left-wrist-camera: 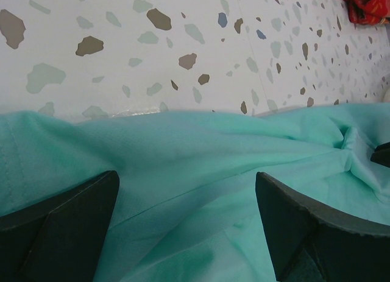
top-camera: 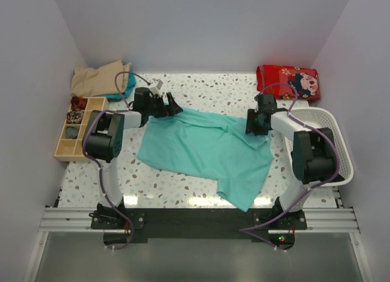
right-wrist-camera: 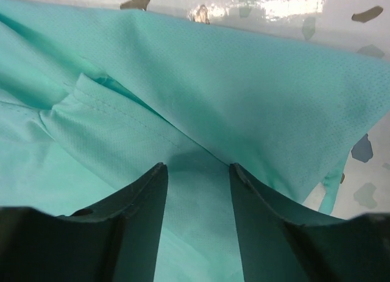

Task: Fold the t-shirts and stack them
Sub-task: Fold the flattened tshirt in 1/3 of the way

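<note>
T-shirt (top-camera: 207,149), teal, centre frame: left end effector (top-camera: 174,106) wide open over its upper-left edge; right end effector (top-camera: 251,128) half-open over its upper-right fabric.

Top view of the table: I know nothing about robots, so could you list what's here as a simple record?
Teal t-shirt: spread rumpled in the middle, unfolded
Left gripper: wide open over the shirt's back-left edge
Right gripper: jaws apart above the shirt's right side
Tan garment: heaped, back-left corner
Red patterned cloth: back-right corner
White basket: right edge
Wooden tray: left edge, small items inside
</note>
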Controlling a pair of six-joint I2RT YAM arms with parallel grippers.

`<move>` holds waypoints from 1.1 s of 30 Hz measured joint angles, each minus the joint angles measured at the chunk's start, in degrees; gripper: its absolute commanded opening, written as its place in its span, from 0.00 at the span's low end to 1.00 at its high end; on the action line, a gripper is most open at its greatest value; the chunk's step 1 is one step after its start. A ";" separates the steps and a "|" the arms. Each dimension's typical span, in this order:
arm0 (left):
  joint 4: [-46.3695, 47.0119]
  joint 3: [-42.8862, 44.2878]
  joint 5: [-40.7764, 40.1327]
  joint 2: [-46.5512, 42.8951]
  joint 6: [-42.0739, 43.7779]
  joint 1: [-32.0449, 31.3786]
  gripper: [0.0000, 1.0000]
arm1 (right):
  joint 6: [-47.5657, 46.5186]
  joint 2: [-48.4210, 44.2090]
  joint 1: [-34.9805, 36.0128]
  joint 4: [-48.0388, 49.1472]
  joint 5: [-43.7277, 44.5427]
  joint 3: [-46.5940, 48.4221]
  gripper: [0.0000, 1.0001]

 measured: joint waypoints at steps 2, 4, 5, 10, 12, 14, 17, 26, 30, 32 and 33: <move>0.11 0.07 0.11 0.09 0.00 0.00 1.00 | -0.11 -0.07 0.00 -0.20 0.15 -0.76 0.52; 0.26 0.11 0.26 0.20 0.00 -0.02 1.00 | -0.17 -0.07 0.00 -0.46 0.22 -1.14 0.49; 0.33 0.13 0.37 0.24 0.00 -0.02 1.00 | -0.17 -0.07 0.00 -0.57 0.22 -1.18 0.47; 0.42 0.20 0.50 0.35 0.00 -0.02 1.00 | -0.22 -0.07 0.00 -0.46 0.15 -1.22 0.12; 0.42 0.20 0.50 0.35 0.00 -0.02 1.00 | -0.13 -0.07 0.00 -0.39 0.17 -1.44 0.00; 0.52 0.20 0.59 0.42 0.00 -0.02 1.00 | -0.33 -0.07 0.00 -0.42 0.15 -1.81 0.00; 0.74 0.22 0.74 0.50 -0.02 -0.02 1.00 | -0.24 -0.11 0.00 -0.55 -0.24 -2.14 0.00; 0.98 0.33 1.07 0.70 -0.07 0.00 1.00 | -0.48 -6.95 1.31 -2.19 -5.31 -3.17 0.00; 1.53 0.33 1.38 0.92 -0.20 -0.02 1.00 | -1.05 -10.93 4.00 -4.66 -8.07 -3.17 0.04; 1.81 0.33 1.55 1.05 -0.24 -0.02 1.00 | -1.38 -11.41 5.27 -5.79 -9.68 -3.41 0.04; 1.90 0.33 1.64 1.07 -0.31 -0.02 1.00 | -1.55 -11.41 5.84 -6.47 -10.51 -3.76 0.03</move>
